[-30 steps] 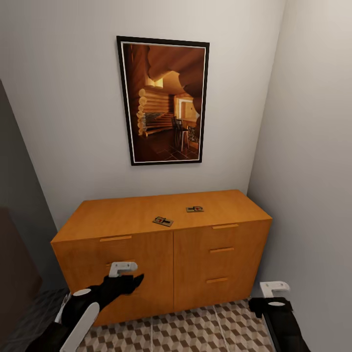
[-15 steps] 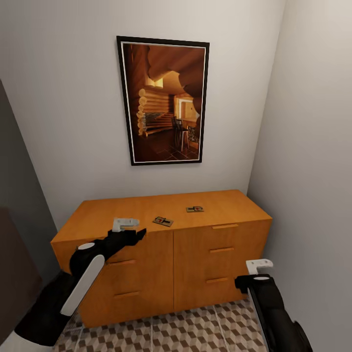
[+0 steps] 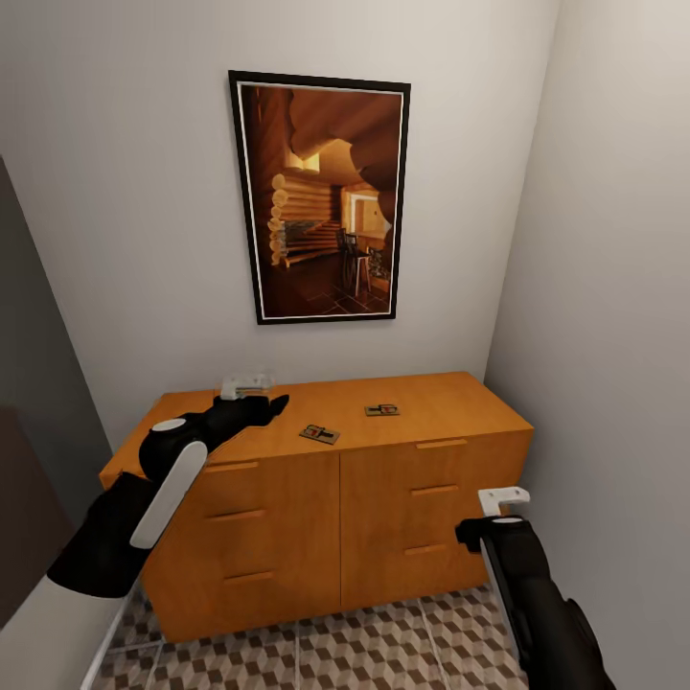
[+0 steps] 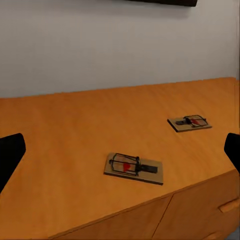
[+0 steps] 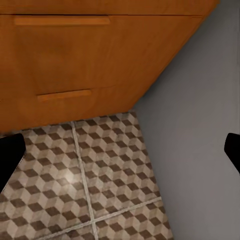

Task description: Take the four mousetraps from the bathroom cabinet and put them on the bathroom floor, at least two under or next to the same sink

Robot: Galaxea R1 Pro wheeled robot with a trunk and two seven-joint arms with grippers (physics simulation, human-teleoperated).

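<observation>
Two mousetraps (image 4: 134,169) (image 4: 189,122) face the spread, empty left pincer (image 4: 120,150); right pincer (image 5: 120,150), spread, overlooks floor (image 5: 85,185).

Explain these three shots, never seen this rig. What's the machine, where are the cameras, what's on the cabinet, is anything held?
It is a simulated wheeled robot with two arms, each ending in a two-finger gripper.

The wide shot comes from a camera on its head, looking down over both arms. The left gripper hangs over the top of the orange cabinet; the right gripper sits lower, in front of the drawer fronts.

The other two shots come from cameras on the wrists, looking along the fingers. The dark shapes at their edges are the fingertips, wide apart, so both grippers are open and hold nothing.

The left wrist camera shows two mousetraps on the cabinet top: a nearer mousetrap and a farther mousetrap, lying apart. The right wrist camera looks down at the tiled floor by the cabinet's corner.
</observation>
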